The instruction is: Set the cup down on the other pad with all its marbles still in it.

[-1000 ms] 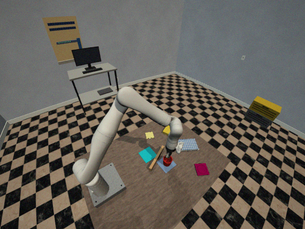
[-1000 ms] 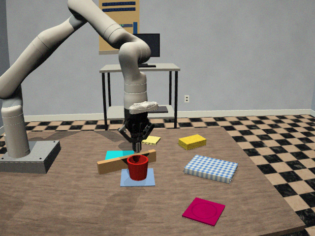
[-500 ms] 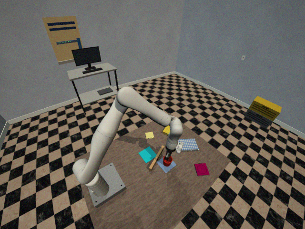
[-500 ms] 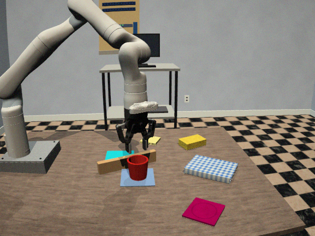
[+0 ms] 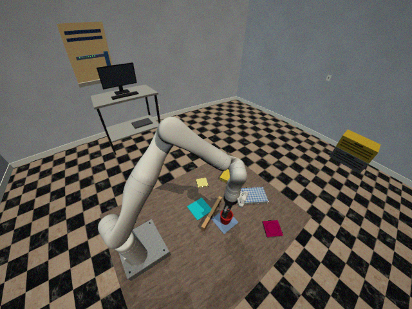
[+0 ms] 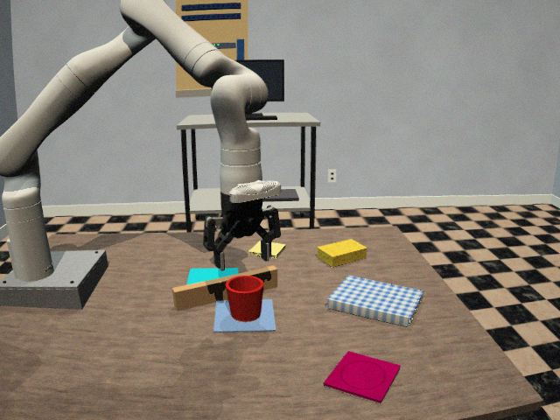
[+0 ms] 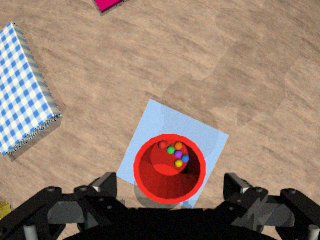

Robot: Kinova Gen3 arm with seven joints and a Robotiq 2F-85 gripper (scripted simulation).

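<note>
A red cup (image 5: 227,217) (image 6: 244,297) (image 7: 170,167) stands upright on a light blue pad (image 5: 231,227) (image 6: 268,318) (image 7: 206,134). Several coloured marbles (image 7: 178,154) lie in its bottom. My gripper (image 6: 242,258) (image 5: 226,210) is open and empty. It hangs just above and behind the cup, with the fingers spread wide on both sides in the wrist view. A cyan pad (image 5: 199,208) (image 6: 204,273) lies on the far side of a wooden rail (image 5: 211,212) (image 6: 192,294), which lies right behind the cup.
A magenta pad (image 5: 271,228) (image 6: 362,375) lies to the front right. A blue checked box (image 5: 255,194) (image 6: 375,300) (image 7: 20,103), a yellow block (image 6: 341,252) (image 5: 224,176) and a small yellow square (image 5: 201,182) (image 6: 273,248) lie on the table. The arm's base (image 5: 146,246) (image 6: 54,280) stands at the left.
</note>
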